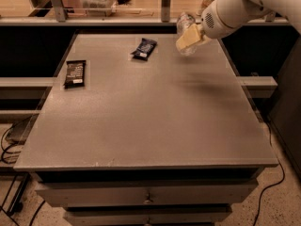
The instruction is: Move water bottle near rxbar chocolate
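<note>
Camera view, starting at the left: dark cables [10, 142] on the floor beside the grey table [150, 126]. On the table's left side, near the left edge, the rxbar chocolate [75, 73], lying flat, long side running away from the camera, white patch at the near end. Further right and further back, well apart from the bar, a shorter dark packet [144, 48] with a bluish-white mark, flat on the top and slightly askew. Right of that again, above the far right part of the table, the gripper [189, 38], pale yellow fingers [187, 39] clasped around the water bottle [184, 21]. Bottle clear of the surface, roughly upright with a slight tilt, clear plastic showing above and below the fingers; well apart from the rxbar chocolate, with the dark packet between the two. Faint blurred shadow [202, 86] on the table top, nearer the camera than the bottle. At the far right, the white arm [230, 11], reaching in from the upper right corner. Under the table top, drawers [148, 197] across the front.
</note>
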You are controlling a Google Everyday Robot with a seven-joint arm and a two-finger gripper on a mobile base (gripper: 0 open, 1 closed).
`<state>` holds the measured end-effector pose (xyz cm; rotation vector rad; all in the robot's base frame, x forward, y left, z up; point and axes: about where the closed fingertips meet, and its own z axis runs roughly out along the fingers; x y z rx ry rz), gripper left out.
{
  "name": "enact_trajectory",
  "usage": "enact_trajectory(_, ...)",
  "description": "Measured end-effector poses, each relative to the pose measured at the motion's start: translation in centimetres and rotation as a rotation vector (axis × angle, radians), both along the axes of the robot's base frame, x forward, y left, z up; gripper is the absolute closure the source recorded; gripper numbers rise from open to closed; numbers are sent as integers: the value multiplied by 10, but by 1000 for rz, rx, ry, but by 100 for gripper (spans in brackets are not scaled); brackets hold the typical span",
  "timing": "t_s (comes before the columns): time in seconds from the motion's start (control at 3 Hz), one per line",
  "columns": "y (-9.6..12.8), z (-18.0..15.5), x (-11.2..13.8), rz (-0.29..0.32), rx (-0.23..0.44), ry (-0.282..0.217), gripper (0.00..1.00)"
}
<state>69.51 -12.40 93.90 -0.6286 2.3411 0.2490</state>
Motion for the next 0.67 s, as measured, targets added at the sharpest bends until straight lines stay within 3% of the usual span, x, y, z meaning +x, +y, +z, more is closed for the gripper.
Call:
enact_trajectory(0.33, 18, 26, -36, 184, 106, -14, 100)
enact_trajectory(0.67, 32, 32, -48, 278, 121, -30, 100)
